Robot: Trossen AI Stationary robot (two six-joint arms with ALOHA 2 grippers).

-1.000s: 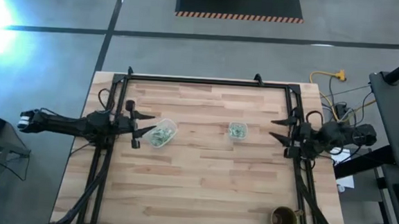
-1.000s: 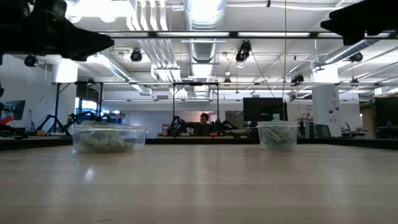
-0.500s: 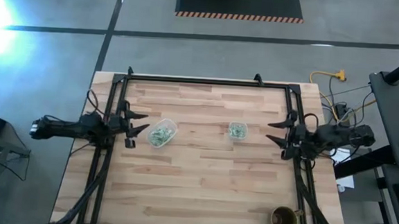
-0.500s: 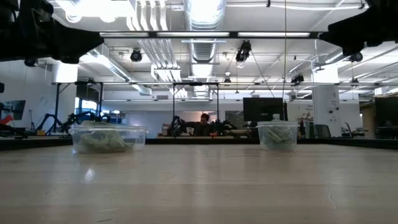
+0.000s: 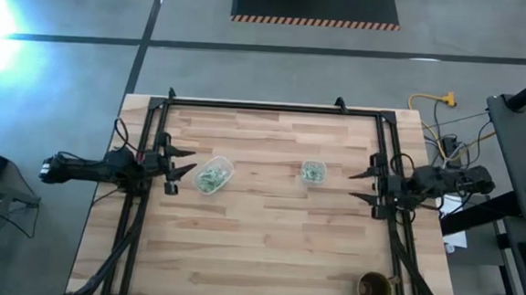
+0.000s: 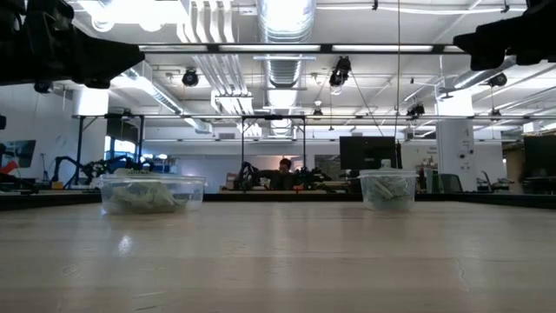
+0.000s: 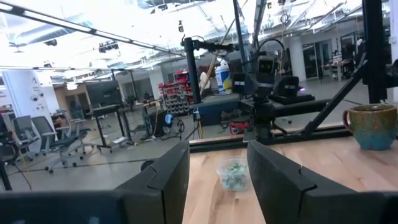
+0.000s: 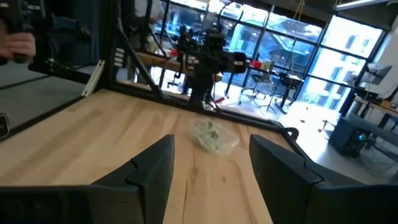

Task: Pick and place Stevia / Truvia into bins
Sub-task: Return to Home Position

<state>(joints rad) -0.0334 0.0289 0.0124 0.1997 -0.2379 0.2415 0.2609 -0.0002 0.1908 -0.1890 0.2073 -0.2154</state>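
Observation:
Green and white sweetener packets fill both clear bins, which stand on their bases on the wooden table. The larger bin [image 5: 212, 175] [image 6: 152, 193] [image 8: 211, 135] is left of centre and the smaller bin [image 5: 313, 172] [image 6: 387, 188] [image 7: 233, 175] is right of centre. My left gripper [image 5: 183, 162] [image 7: 217, 186] hovers open at the table's left edge, just left of the larger bin. My right gripper [image 5: 356, 185] [image 8: 211, 168] hovers open at the right edge, well right of the smaller bin. I see no loose packets on the table.
A round brown cup [image 5: 375, 288] [image 7: 375, 125] stands at the table's near right corner. A black frame [image 5: 275, 106] runs along the far, left and right edges. Bare wood lies between and in front of the bins. A person sits far behind the table [image 6: 284, 171].
My left gripper has drawn back toward the table's left edge, away from the larger bin, then held still. My right gripper has drifted a little toward the near edge. The bins have not moved.

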